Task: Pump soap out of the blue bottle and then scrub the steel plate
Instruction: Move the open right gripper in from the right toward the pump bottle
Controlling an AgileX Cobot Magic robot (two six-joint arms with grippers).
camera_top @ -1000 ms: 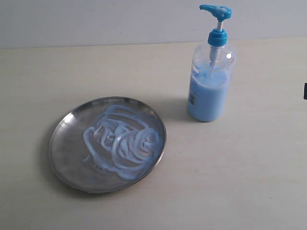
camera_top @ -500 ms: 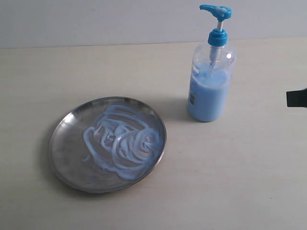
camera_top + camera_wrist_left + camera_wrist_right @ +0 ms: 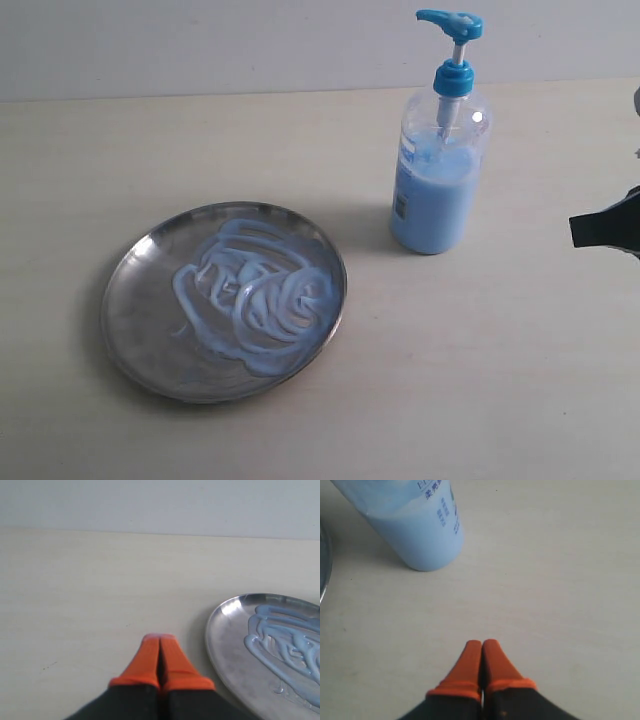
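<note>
Right gripper (closed on nothing; left gripper likewise) seems below the blue bottle's pump head; rise, press squarely.

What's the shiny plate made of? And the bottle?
The plate looks like polished steel: grey, mirror-shiny, bright glints on its rim. The bottle seems clear plastic: you can see inside it. Its pump head looks like glossy blue plastic.
</note>
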